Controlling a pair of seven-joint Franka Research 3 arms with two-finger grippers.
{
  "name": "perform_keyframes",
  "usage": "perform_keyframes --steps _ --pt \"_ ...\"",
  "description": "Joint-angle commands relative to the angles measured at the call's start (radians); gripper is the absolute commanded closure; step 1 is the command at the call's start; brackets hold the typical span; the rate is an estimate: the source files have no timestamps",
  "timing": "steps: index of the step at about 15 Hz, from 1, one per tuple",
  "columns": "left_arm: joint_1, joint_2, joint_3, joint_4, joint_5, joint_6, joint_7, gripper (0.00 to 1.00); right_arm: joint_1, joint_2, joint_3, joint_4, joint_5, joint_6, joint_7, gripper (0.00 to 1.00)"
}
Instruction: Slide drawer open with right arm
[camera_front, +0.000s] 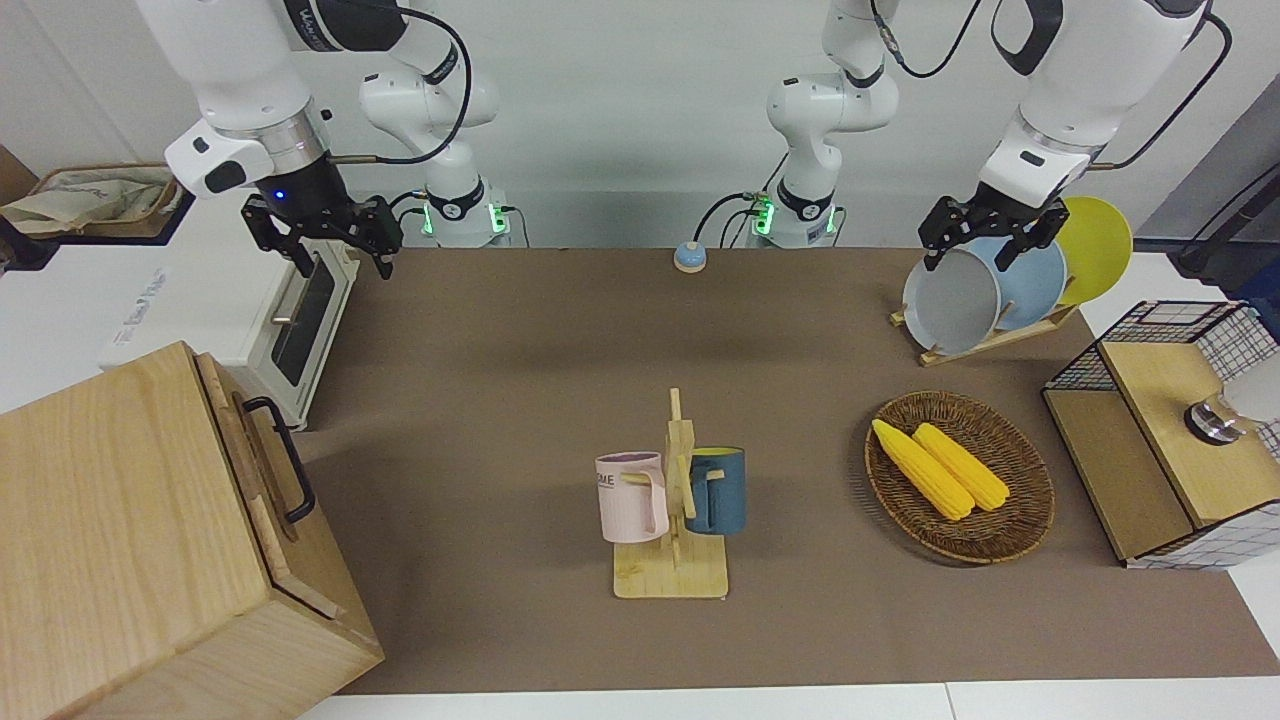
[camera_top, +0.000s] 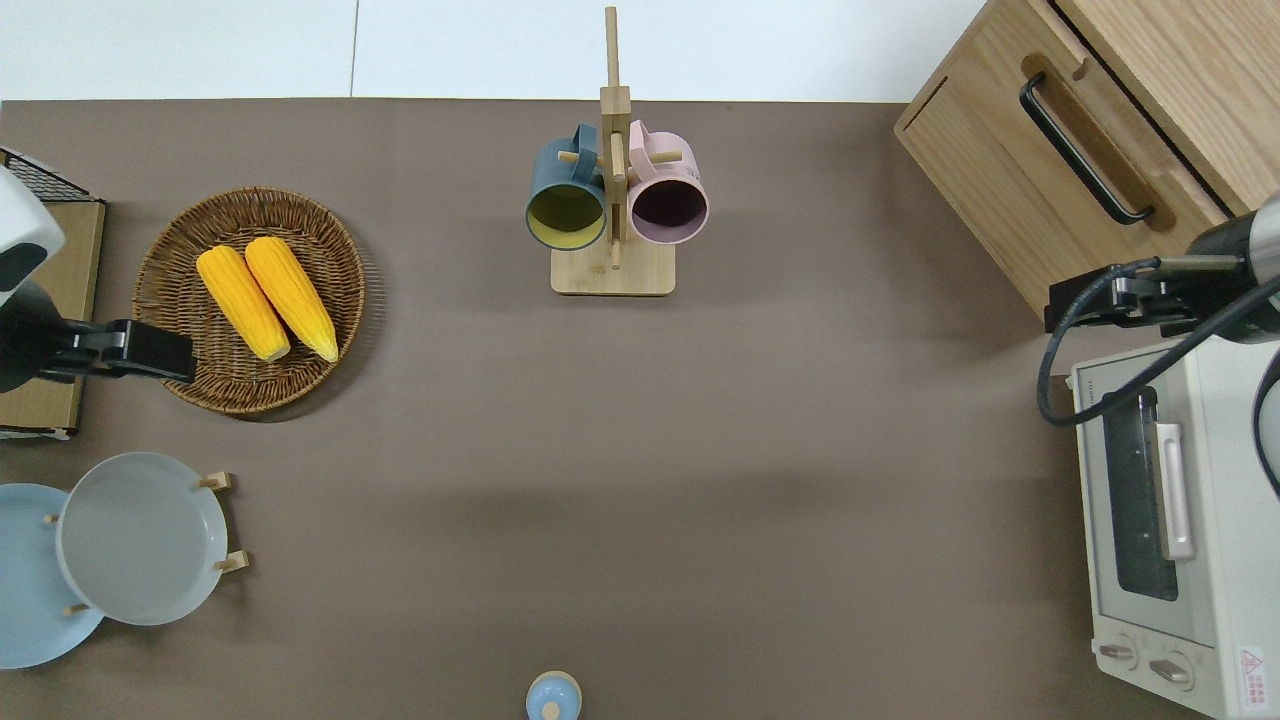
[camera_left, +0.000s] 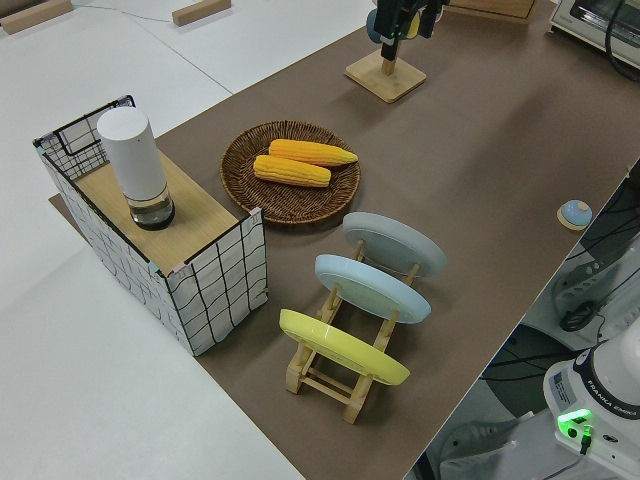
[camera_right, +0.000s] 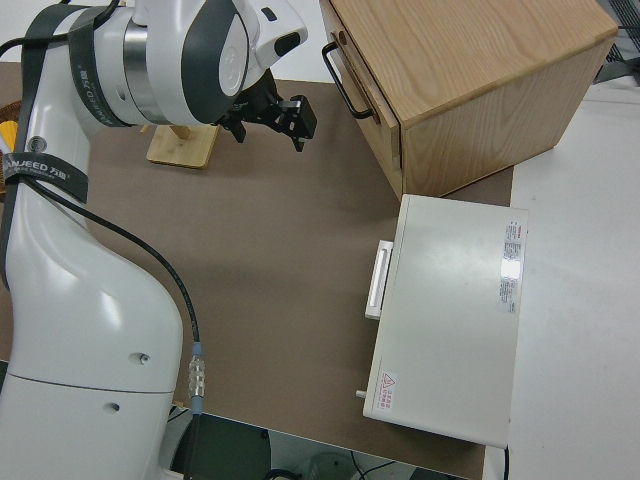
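Observation:
The drawer (camera_front: 262, 500) is the shallow light-wood front with a black loop handle (camera_front: 280, 455) near the top of the big pale cabinet (camera_front: 120, 520) at the right arm's end of the table. It sits flush and shut, as the overhead view (camera_top: 1100, 140) and right side view (camera_right: 365, 85) also show. My right gripper (camera_front: 340, 255) hangs open and empty over the table strip between the cabinet and the toaster oven (camera_top: 1090, 305), apart from the handle (camera_right: 270, 118). The left arm is parked, its gripper (camera_front: 985, 245) open.
A white toaster oven (camera_front: 290, 320) stands beside the cabinet, nearer to the robots. Mid-table is a mug rack (camera_front: 675, 500) with two mugs. Toward the left arm's end are a corn basket (camera_front: 1020, 530), a plate rack (camera_front: 990, 290) and a wire-mesh box (camera_front: 1170, 430). A small blue button (camera_front: 689, 258) lies near the robots.

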Motion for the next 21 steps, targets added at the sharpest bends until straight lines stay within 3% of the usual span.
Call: perform_keyframes --steps 1,17,21 --pt "0.005 0.011 -0.007 0.026 0.017 -0.020 0.010 0.01 -0.001 0.007 0.006 0.009 -0.008 0.001 -0.010 0.011" --pt "0.005 0.011 -0.007 0.026 0.017 -0.020 0.010 0.01 -0.002 0.019 0.006 0.005 -0.007 -0.010 -0.015 0.011" --pt "0.005 0.011 -0.007 0.026 0.017 -0.020 0.010 0.01 -0.013 0.053 0.005 0.005 0.005 -0.010 -0.015 0.011"
